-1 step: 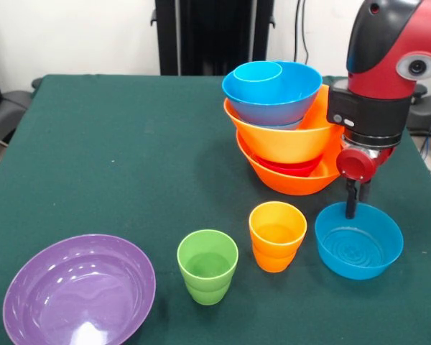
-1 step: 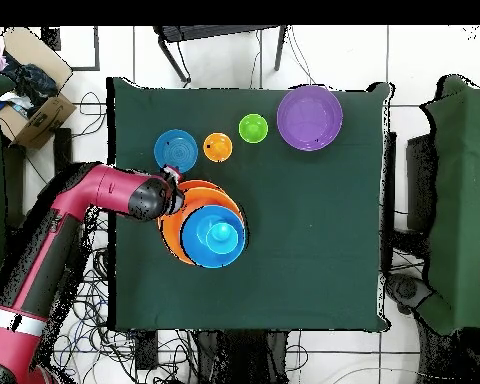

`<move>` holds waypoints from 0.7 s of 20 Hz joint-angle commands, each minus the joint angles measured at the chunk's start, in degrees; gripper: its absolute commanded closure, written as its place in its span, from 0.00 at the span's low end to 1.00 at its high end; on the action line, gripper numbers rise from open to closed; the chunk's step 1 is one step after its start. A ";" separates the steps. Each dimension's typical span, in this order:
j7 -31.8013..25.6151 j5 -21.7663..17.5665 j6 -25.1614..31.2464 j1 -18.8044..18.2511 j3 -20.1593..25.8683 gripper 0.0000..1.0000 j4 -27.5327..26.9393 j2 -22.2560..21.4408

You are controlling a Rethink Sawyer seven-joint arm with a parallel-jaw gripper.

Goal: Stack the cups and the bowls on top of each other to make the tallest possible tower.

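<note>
Front view shows us the gripper (image 1: 351,205) reaching into the small blue bowl (image 1: 359,241) beside the tower (image 1: 284,126), though we cannot tell its grip, on a green table (image 1: 115,144), while overhead we see white floor tiles (image 2: 424,60) and a cardboard box (image 2: 34,105).

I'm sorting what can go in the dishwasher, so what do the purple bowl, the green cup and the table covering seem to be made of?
The purple bowl looks like glossy moulded plastic: bright highlights sit on its smooth inside. The green cup looks like the same shiny plastic, thin-walled with an even colour. The table covering appears to be a matte dark green cloth, possibly felt, since it shows no shine.
</note>
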 commanded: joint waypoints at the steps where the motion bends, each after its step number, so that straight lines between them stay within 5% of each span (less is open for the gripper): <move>1: 6.04 3.00 1.19 -1.31 7.73 0.00 -8.05 1.55; 14: 8.86 3.28 1.65 -2.86 7.12 0.00 -10.72 2.91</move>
